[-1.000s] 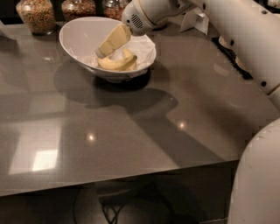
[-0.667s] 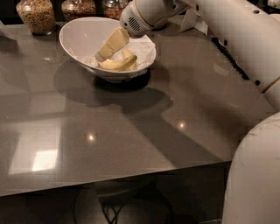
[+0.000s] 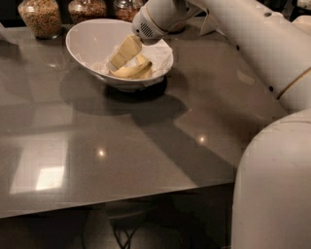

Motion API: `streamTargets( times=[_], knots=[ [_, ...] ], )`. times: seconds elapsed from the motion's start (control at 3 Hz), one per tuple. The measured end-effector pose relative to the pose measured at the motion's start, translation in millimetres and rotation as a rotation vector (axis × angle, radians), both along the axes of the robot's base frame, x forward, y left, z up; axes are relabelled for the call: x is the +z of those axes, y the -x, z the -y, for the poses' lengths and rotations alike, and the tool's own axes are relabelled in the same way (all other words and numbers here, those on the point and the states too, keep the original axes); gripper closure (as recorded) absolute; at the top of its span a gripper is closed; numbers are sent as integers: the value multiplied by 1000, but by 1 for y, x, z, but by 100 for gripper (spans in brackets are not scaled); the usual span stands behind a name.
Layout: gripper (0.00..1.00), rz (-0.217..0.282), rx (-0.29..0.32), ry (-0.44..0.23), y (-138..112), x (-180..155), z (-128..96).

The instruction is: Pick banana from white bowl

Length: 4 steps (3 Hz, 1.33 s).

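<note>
The white bowl point(image 3: 87, 36) stands at the far left-centre of the grey table, its rim higher at the back left. A yellow banana point(image 3: 135, 71) lies inside it toward the right wall. My gripper point(image 3: 117, 60) reaches down into the bowl from the upper right, with its tip just left of the banana and close to or touching it. The white wrist point(image 3: 155, 19) hangs over the bowl's far right rim.
Three glass jars of grains stand behind the bowl at the table's back edge, among them one on the left point(image 3: 41, 17) and one in the middle point(image 3: 87, 8). My white arm point(image 3: 252, 44) crosses the right side. The grey table point(image 3: 121, 146) ends at the near edge.
My gripper has sunk slightly lower and to the left inside the bowl, toward the banana. The bowl and banana have stayed in place.
</note>
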<state>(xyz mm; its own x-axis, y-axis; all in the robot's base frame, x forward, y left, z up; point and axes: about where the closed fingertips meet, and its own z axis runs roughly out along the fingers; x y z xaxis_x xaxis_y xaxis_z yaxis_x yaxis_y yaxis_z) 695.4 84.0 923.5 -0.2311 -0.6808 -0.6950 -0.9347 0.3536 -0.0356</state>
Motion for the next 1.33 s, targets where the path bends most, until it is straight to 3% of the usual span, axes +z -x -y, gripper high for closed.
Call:
streamTargets(
  times=[0.33, 0.67, 1.33],
  knots=[
    [24, -10, -5, 10, -9, -7, -1],
    [34, -30, -7, 12, -14, -15, -1],
    [33, -136, 20, 20, -1, -51, -12]
  ],
)
